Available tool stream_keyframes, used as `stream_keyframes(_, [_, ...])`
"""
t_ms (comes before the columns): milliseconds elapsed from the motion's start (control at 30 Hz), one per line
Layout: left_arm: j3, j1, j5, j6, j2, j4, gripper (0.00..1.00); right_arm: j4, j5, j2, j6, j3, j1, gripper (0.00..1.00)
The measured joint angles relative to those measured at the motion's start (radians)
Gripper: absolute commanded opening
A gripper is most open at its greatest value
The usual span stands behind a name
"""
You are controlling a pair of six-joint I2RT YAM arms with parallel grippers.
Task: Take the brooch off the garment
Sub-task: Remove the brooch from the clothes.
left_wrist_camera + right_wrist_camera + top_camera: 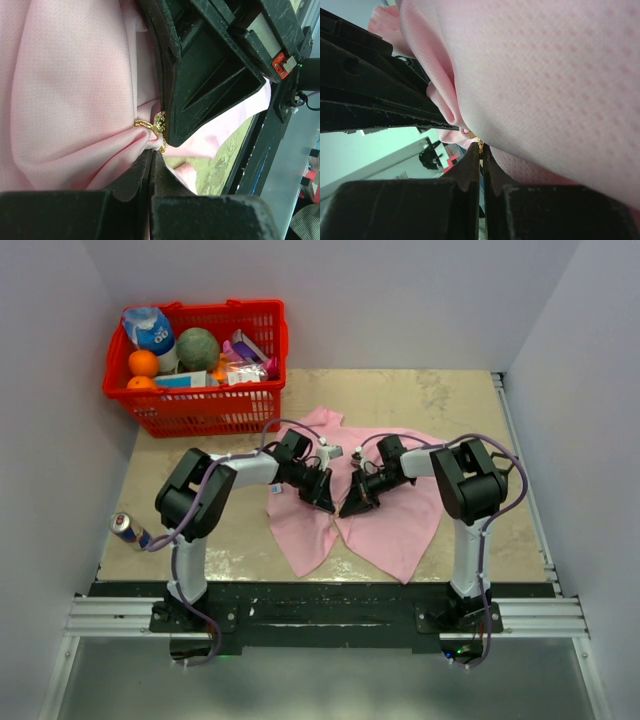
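The left jaws [152, 151] pinch the pink cloth T-shirt [70, 90], the tiny gold flower brooch [157, 124] at their twelve o'clock. The right wrist view shows the right jaws [481, 148] clamping it.

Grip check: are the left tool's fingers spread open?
No, the left tool is shut, its tips pinching the light pink cloth T-shirt.

Pale pink soft-cloth T-shirt [385, 525] with fine dotted weave, small gold flower-cluster brooch [152, 125], matt black left tool [151, 156] and right tool [481, 150], red lattice plastic basket [200, 412], mottled beige counter [450, 400], round orange fruit [143, 362], dull-green round melon [198, 347], red-blue-silver drink can [130, 530].
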Motion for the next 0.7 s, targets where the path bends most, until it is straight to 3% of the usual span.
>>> stream_keyframes(300, [0.023,-0.013,0.017,0.0,0.024,-0.007,0.02,-0.02,0.003,0.0,-0.011,0.0,-0.007,0.0])
stream_keyframes(367, [0.033,-0.018,0.012,0.0,0.028,-0.013,0.2,-0.026,0.004,0.0,-0.012,0.0,-0.01,0.0])
stream_keyframes(500, [0.051,-0.031,-0.01,-0.007,0.03,-0.037,0.35,-0.031,0.008,0.0,-0.018,0.0,-0.012,0.0])
stream_keyframes(600, [0.072,-0.04,-0.026,-0.011,0.029,-0.069,0.39,-0.031,0.011,0.0,-0.019,0.0,-0.013,0.0])
stream_keyframes(700, [0.088,-0.046,-0.04,-0.011,0.029,-0.093,0.35,-0.03,0.012,0.0,-0.019,0.0,-0.014,0.0])
